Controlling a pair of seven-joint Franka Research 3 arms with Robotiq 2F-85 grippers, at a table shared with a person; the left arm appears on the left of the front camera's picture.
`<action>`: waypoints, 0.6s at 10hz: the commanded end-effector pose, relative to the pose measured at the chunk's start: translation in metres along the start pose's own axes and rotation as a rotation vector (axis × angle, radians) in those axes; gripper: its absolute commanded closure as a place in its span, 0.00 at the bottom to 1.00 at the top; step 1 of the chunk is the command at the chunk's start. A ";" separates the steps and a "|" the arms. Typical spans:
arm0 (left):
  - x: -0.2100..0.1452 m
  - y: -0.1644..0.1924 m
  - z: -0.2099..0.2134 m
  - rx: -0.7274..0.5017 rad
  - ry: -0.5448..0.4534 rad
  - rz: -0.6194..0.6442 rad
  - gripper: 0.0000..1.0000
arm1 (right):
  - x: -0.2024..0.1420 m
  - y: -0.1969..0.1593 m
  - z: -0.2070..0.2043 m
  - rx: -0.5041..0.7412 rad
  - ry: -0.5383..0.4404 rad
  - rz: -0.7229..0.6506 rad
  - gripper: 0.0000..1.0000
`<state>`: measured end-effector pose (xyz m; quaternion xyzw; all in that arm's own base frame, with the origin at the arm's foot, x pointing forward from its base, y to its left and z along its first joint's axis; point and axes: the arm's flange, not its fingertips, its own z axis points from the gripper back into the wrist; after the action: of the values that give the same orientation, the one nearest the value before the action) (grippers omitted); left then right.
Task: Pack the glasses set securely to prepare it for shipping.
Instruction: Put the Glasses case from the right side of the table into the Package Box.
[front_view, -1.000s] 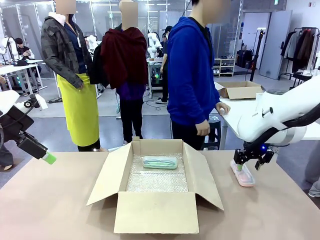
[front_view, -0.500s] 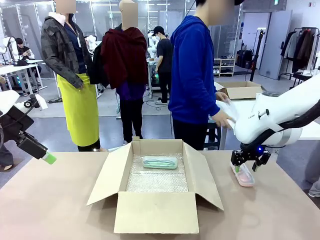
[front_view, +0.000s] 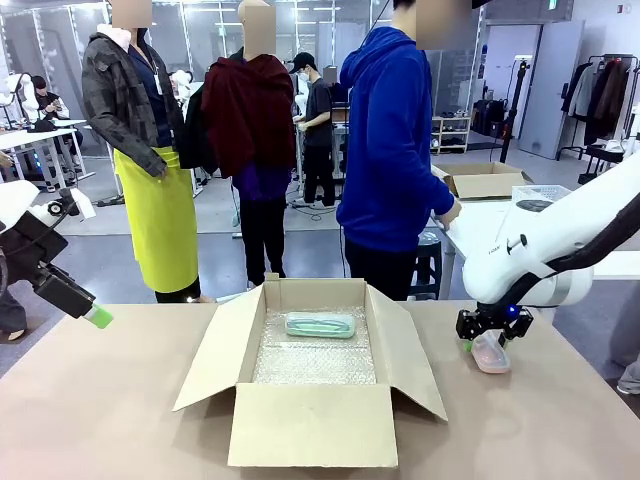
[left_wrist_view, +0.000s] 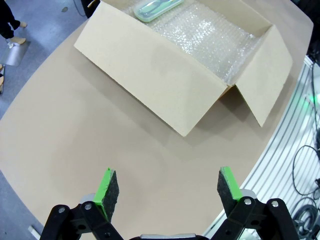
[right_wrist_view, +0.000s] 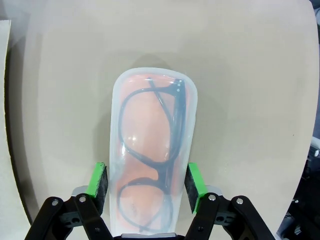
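The pale mint-green glasses case (front_view: 320, 325) lies on bubble wrap (front_view: 315, 365) at the far end of an open cardboard box (front_view: 310, 425) in the middle of the table. The left wrist view shows the same mint case (left_wrist_view: 157, 9) and box (left_wrist_view: 150, 65) from above. My right gripper (front_view: 487, 335) is right of the box, open around the pale pink semi-clear case (front_view: 490, 352). Its green pads (right_wrist_view: 97, 185) stand beside both long sides of the pink case (right_wrist_view: 150, 150), and black glasses show inside. My left gripper (front_view: 95, 315) hangs open at the far left, empty (left_wrist_view: 165, 182).
A person in a blue hoodie (front_view: 390, 150) stands at the far side, reaching toward a side table with another cardboard box (front_view: 485, 180). The open box's flaps (front_view: 410, 350) spread out to both sides. Bare tabletop (front_view: 120, 400) lies left of the box.
My right gripper has shifted slightly left toward the box and down around the pink case on the table. The person in blue has turned toward the side table. The left arm has not moved.
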<state>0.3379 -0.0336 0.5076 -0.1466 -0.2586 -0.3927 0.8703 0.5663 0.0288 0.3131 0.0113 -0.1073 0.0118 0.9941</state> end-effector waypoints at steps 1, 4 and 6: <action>-0.001 0.001 0.002 -0.017 -0.016 -0.007 0.00 | -0.001 0.004 0.002 -0.006 -0.029 -0.032 0.37; -0.001 0.001 0.002 -0.017 -0.016 -0.007 0.00 | -0.002 0.004 0.007 0.005 -0.033 -0.040 0.62; -0.001 0.001 0.002 -0.017 -0.016 -0.007 0.00 | -0.005 -0.001 0.037 0.021 -0.055 -0.021 0.55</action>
<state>0.3379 -0.0337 0.5076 -0.1466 -0.2587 -0.3927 0.8703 0.5659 0.0270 0.3287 0.0133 -0.1220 0.0079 0.9924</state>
